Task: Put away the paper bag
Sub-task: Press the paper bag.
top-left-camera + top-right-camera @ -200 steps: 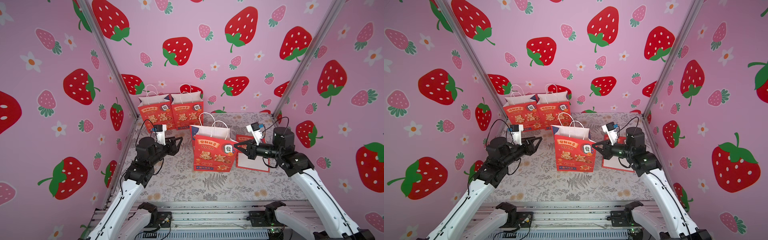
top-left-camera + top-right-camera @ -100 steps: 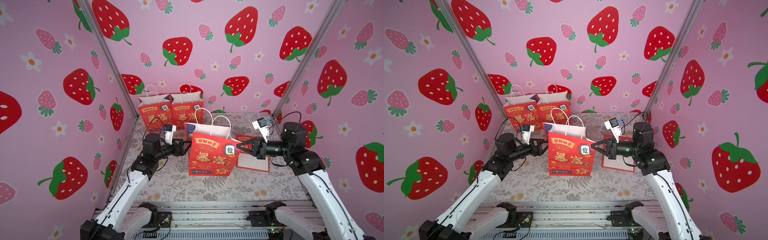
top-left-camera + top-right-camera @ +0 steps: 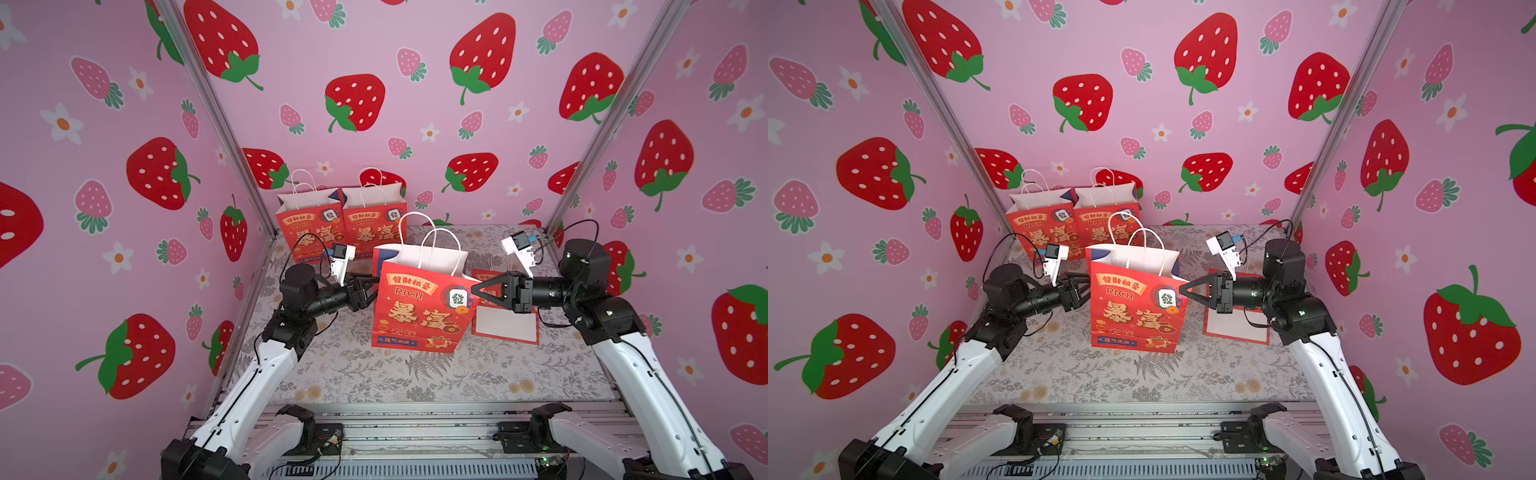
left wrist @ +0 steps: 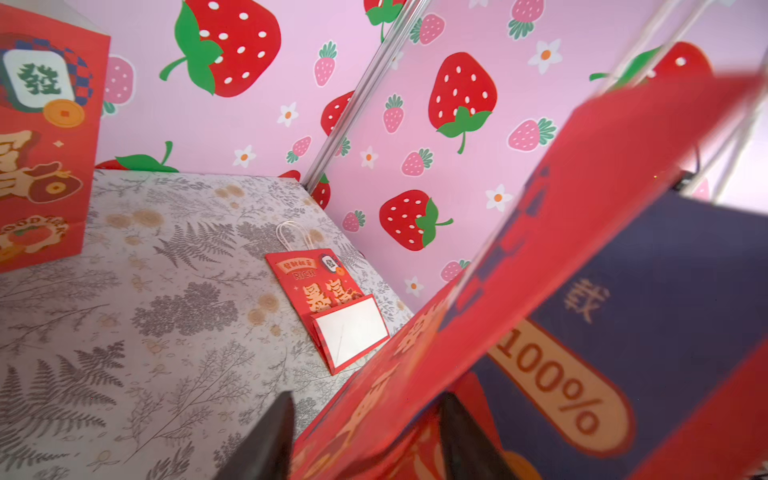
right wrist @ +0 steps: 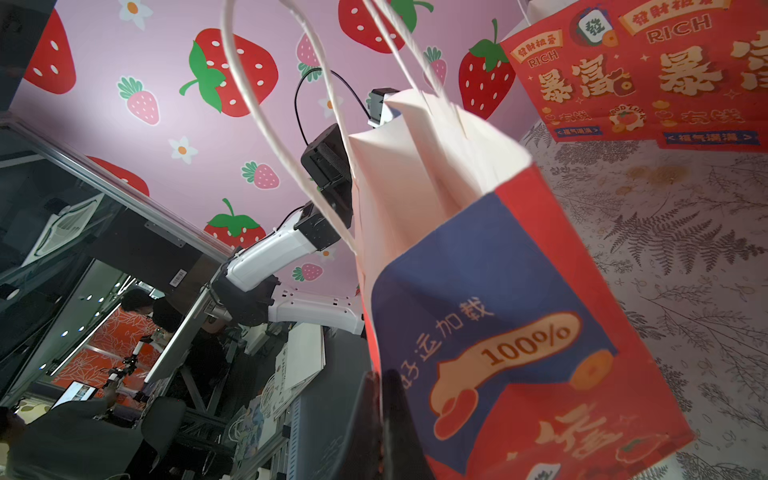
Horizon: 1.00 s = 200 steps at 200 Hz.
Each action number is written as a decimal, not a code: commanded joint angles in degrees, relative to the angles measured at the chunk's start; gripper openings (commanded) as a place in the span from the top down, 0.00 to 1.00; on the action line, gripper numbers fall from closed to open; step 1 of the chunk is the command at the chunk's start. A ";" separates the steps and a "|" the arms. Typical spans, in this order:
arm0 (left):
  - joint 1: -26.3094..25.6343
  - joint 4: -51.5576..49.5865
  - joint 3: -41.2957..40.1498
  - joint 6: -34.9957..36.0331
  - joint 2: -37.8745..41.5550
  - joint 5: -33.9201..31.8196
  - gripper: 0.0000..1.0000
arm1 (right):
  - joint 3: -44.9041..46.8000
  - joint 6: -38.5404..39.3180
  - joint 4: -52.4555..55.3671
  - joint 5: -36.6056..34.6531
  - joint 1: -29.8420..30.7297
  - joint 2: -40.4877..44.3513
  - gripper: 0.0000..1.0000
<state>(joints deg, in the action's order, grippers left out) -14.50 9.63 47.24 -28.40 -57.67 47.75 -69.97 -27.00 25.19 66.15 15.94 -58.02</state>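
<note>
A second before, the left hand [image 3: 371, 287] had hung clear of the bag [image 3: 419, 307]; by this moment it had come in against the bag's left edge. In the left wrist view its jaws [image 4: 368, 415] stood apart with that edge between them, and whether they were grasping it could not be told. The right hand [image 3: 478, 287] stayed clenched on the bag's upper right corner, its fingers pressed together on the paper in the right wrist view [image 5: 380, 386]. The bag had shifted slightly leftward and toward the front, and stood mid-bench between both hands in both top views [image 3: 1133, 311], mouth open and handles up. Whether its base rested on the bench [image 3: 415, 374] or just above it was unclear. Two back bags [image 3: 309, 226] [image 3: 374, 224] stood side by side in the far left corner against the wall, near the held bag's handles. A flat bag [image 3: 505, 324] lay just beside it under the right hand. Bare bench lay in front and along the back wall to the right of the back bags.
</note>
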 commanded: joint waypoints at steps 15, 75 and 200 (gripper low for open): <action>-0.30 4.61 -0.19 -2.70 0.92 4.53 0.78 | -0.24 0.14 -1.84 -5.05 -0.34 0.61 1.00; -1.41 8.25 -0.06 -6.00 0.50 3.99 1.00 | 6.46 -7.24 -15.50 -9.99 -0.22 4.18 0.78; -1.41 18.54 -1.24 -16.55 1.57 1.28 1.00 | 13.20 -5.19 -18.85 -17.36 4.36 9.89 0.32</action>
<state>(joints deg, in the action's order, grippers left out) -15.75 24.23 45.47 -42.68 -57.30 49.89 -56.88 -35.73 4.27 52.58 19.90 -50.13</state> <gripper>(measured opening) 0.047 0.681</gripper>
